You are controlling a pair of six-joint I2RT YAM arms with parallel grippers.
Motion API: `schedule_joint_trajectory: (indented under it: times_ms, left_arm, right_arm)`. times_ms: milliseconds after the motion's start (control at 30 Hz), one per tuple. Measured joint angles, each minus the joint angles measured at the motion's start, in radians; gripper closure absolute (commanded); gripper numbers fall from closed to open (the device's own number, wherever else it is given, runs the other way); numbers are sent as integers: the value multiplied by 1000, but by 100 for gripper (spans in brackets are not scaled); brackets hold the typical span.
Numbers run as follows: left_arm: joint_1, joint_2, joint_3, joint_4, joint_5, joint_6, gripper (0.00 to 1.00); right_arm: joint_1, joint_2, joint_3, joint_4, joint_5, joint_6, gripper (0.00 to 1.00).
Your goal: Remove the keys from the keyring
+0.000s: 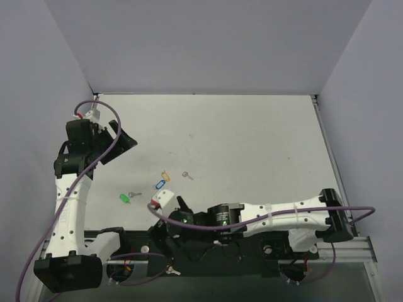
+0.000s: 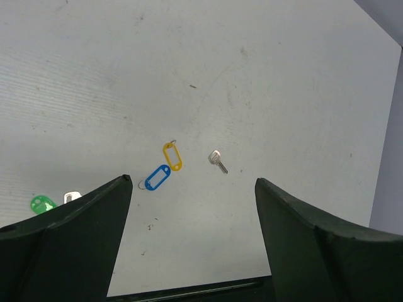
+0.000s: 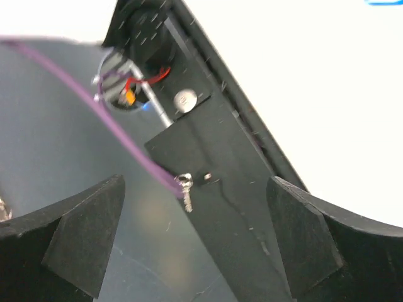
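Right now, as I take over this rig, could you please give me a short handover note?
Left gripper: open, empty, held above the table, looking down on the tags.
Right gripper: open, empty, over the black base plate at the near edge.
Things: the yellow keyring lies flat next to the blue tag. The key lies apart to its right, not joined to it. The green tag is farther left.
Done: the key looks to be off the ring.
Left: probably nothing but confirming the separation. Neither gripper holds anything.
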Motion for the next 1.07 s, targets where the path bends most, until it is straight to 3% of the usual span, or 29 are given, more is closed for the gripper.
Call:
schedule_joint_trajectory:
  times_ms: [300,433,700,1067]
  left_arm:
    - [0,-40,-30,23,31,3,10]
    - [-1,-47,-35,29,37,4,10]
    - [-2,-61,-43,32,48,4,10]
    - [-11,-103,-59,32,51,13,10]
  right_arm:
    - [-258,-260,-105,-11,66,-2,9]
    - [-336,-350,-118,-15,145,19,0]
    - [-387,-500,-193,6,328,68,0]
    - [-422,-542,-293,17,371,97,0]
